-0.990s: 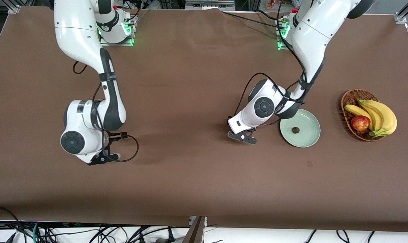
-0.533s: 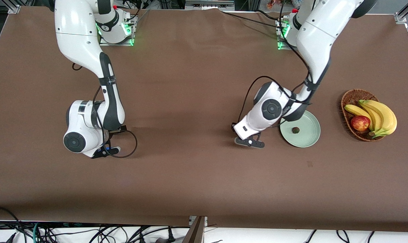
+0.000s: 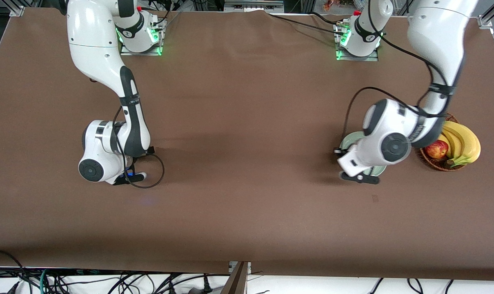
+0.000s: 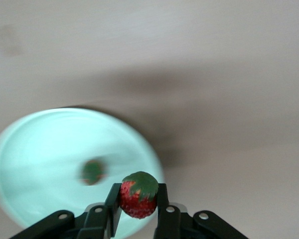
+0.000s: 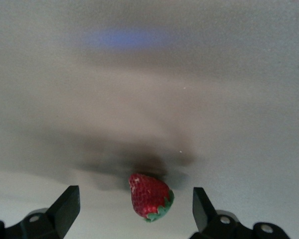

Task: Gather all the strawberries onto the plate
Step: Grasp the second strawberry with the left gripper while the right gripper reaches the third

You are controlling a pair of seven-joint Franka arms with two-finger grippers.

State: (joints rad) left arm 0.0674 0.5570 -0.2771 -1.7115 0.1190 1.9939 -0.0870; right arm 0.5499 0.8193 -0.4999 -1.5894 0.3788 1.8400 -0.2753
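A small red strawberry [image 4: 138, 201] is pinched between the fingers of the left gripper [image 3: 360, 178], with its green cap turned upward in the left wrist view. This gripper is over the rim of the pale green plate [image 3: 347, 142], at the edge nearest to the right arm. In the plate a second strawberry [image 4: 93, 171] is already lying, blurred, near the middle. Beside the plate, toward the left arm's end of the table, a wicker basket [image 3: 437, 162] with an apple [image 3: 436, 149] and bananas [image 3: 462, 143] is standing.

At the right arm's end of the table, the right gripper [image 3: 129, 177] is held low over the brown cloth. Its fingers [image 5: 66, 206] are spread wide, and the third strawberry [image 5: 149, 195] is seen between them, lying on its side on the cloth and not touched by either finger.

The berries are judged to be very light and soft, with a skin that is easily bruised. Only a gentle closing force is needed, and it is best applied across the widest part of the red body, not on the leafy cap, which can slip or tear. Because the shape is conical, a berry can be squeezed out toward its tip if the pads are placed too low. The held berry is best released from a small height, so that it does not roll off the shallow rim or strike the berry already in the plate.
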